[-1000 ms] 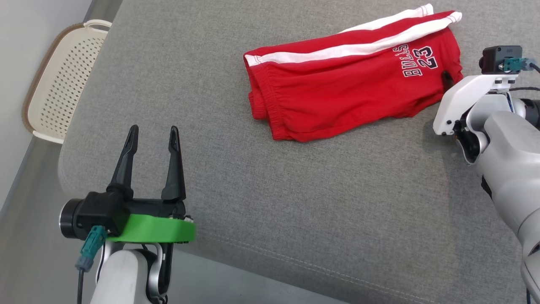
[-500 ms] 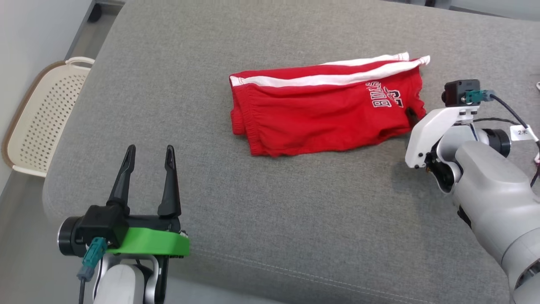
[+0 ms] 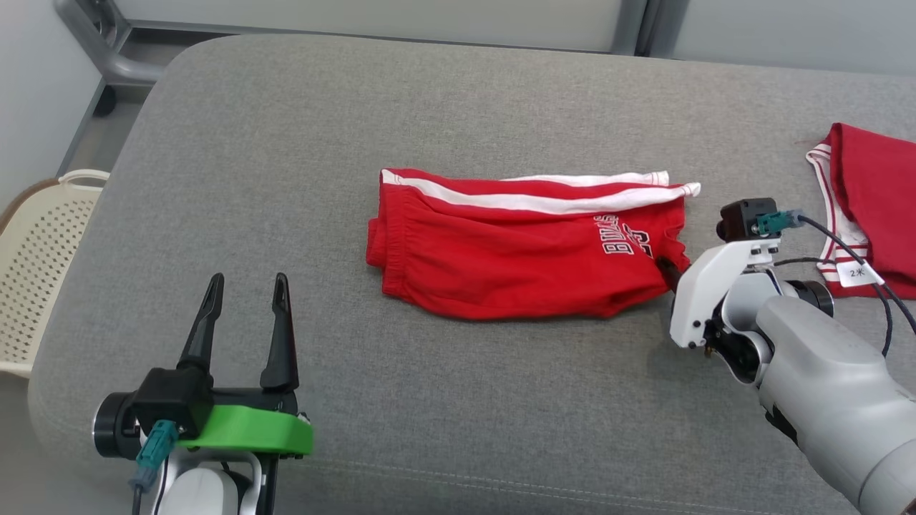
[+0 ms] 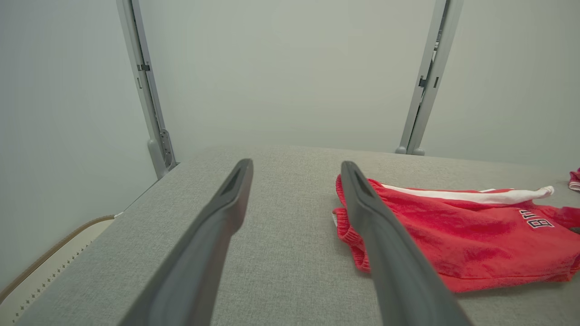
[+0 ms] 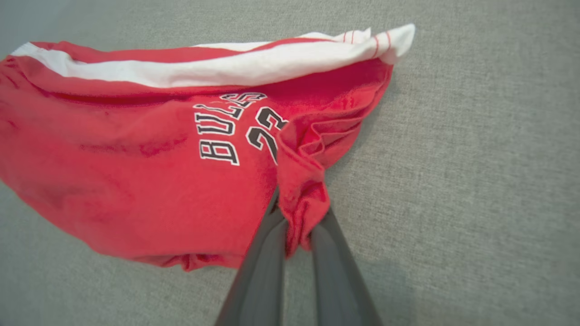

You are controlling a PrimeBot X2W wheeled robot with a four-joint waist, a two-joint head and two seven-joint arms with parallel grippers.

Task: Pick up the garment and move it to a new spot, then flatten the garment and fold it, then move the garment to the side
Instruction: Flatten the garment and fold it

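Our view has tipped up, so more of the far grey cushion (image 3: 458,400) shows now, with another red cloth (image 3: 873,193) at the far right. Our right hand (image 5: 299,228) squeezes the near right corner of the red shorts (image 3: 515,257), which lie in the middle of the cushion. Our left hand (image 3: 248,280) hangs wide open, near left.

Site: apparently a robot test room set up as a laundry-folding corner, with home-style furnishing.

Findings: plain pale wall panels (image 4: 290,68) on grey metal posts (image 4: 428,81) stand just behind a grey upholstered cushion (image 3: 501,400). A cream perforated laundry basket (image 3: 36,286) sits on the floor beside it. Red shorts (image 3: 515,257) and a second red garment (image 3: 876,186) lie on the cushion, with a printed tag (image 3: 855,272) near the second garment.
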